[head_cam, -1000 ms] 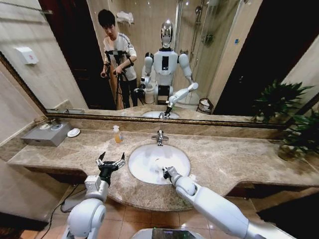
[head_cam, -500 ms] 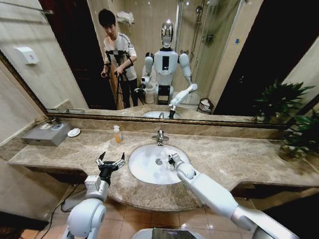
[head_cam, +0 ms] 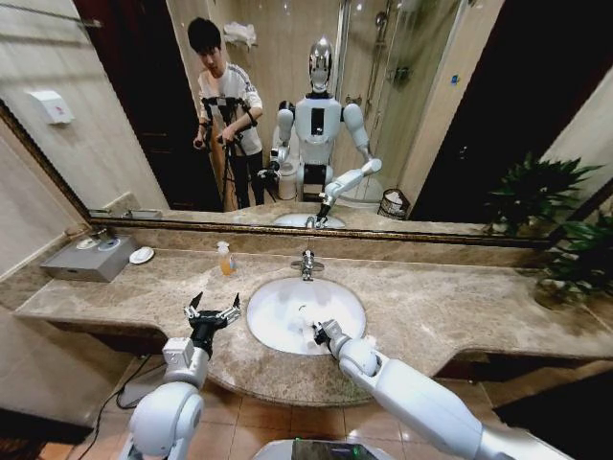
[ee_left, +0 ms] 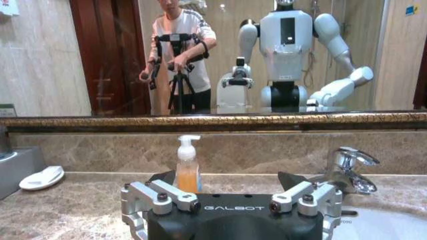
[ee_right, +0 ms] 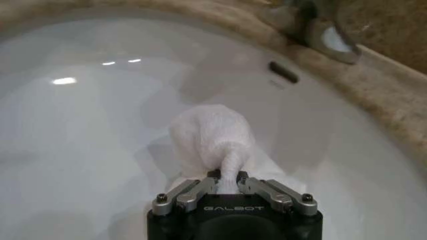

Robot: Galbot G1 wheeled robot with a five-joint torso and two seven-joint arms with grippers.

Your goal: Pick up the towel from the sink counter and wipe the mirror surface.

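Right gripper (ee_right: 227, 186) sits over the white oval basin (head_cam: 278, 331), jaws pinched nearly closed on a fold of the small white terry towel (ee_right: 210, 137). The towel bunches up just ahead of the fingers, its lower folds against the basin wall, below the chrome faucet (ee_right: 320, 35). Left gripper (ee_left: 233, 200) hovers above the beige-brown marble sink counter (head_cam: 144, 297), left of the basin, jaws spread wide, holding nothing. Orange soap bottle (ee_left: 187, 167) stands beyond it, against the backsplash under the large bronze-framed mirror (head_cam: 431, 115).
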